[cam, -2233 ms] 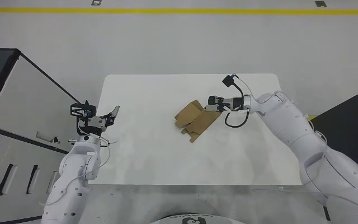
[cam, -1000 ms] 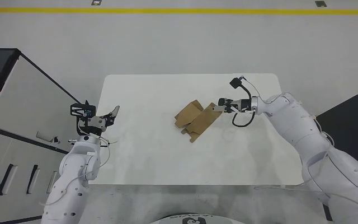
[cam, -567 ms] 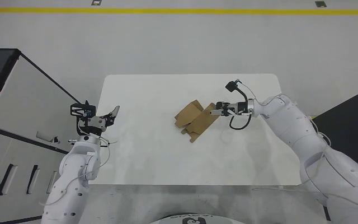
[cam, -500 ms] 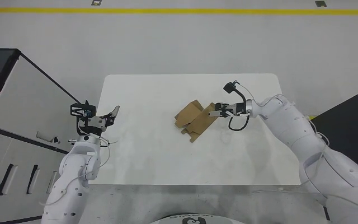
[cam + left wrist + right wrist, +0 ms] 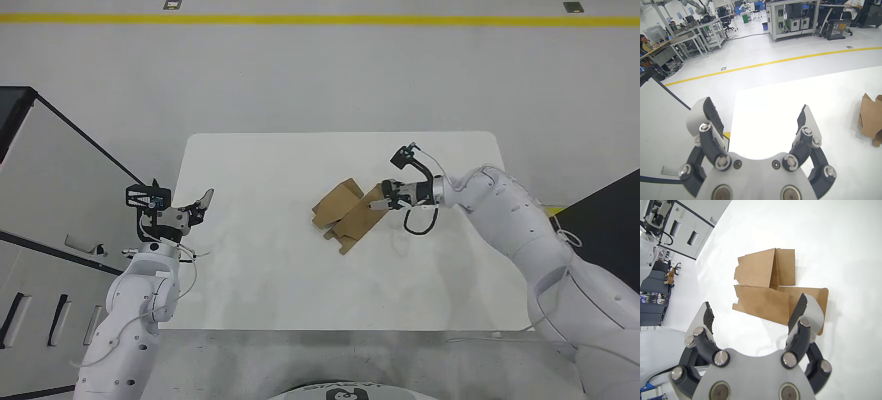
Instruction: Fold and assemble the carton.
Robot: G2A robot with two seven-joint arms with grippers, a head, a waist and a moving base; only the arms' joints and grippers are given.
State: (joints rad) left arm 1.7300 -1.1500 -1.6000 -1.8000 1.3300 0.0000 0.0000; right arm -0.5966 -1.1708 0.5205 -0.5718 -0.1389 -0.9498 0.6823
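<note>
A: Where is the carton (image 5: 348, 213) found?
B: Near the middle of the table (image 5: 260, 290), partly folded. One section is raised, and a flat panel is laid toward the right gripper (image 5: 380, 199).
A: Right gripper state?
B: Fingers are spread wide and nothing is pinched. One fingertip (image 5: 800, 306) is seen over the flat panel's corner; contact cannot be told.
A: Left gripper (image 5: 200, 205)?
B: Also spread, nothing held. It is kept at the table's left edge, well apart from the carton.
</note>
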